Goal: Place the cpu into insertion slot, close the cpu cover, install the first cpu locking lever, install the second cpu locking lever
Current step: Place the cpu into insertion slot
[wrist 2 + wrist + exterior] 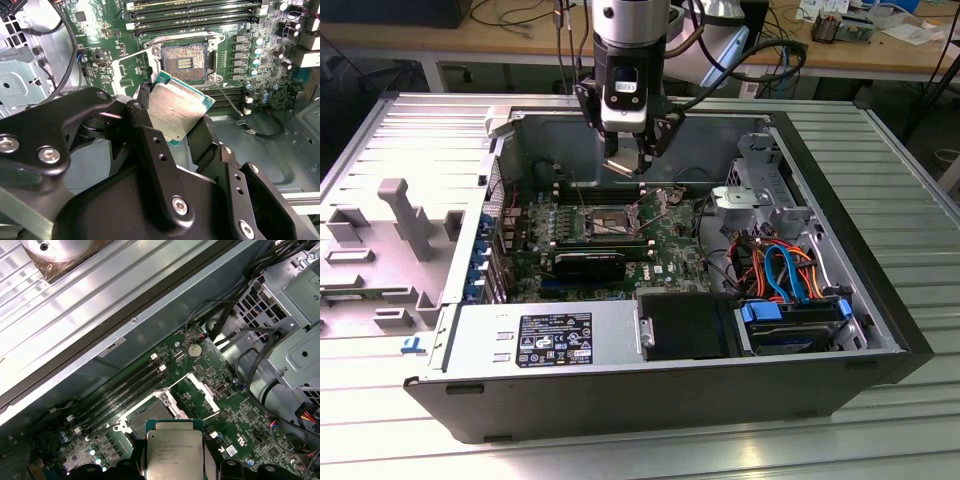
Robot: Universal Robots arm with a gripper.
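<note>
- Silvery-topped cpu [177, 107] is pinched by opp. edges btwn the black fingers [200, 137] of the gripper [175, 114]; jaws are closed down to chip width, tight on it.
- Chip rides tilted in the second wrist view, clear of the green motherboard [100, 45], w/ the insertion slot [184, 61] just beyond it.
- Slot centre is exposed, w/ the cpu cover [204, 390] swung open beside it.
- Exterior view: gripper hangs inside the open pc case [620, 400], above the board, near the slot.
- Memory slots [190, 17] run alongside the socket.
</note>
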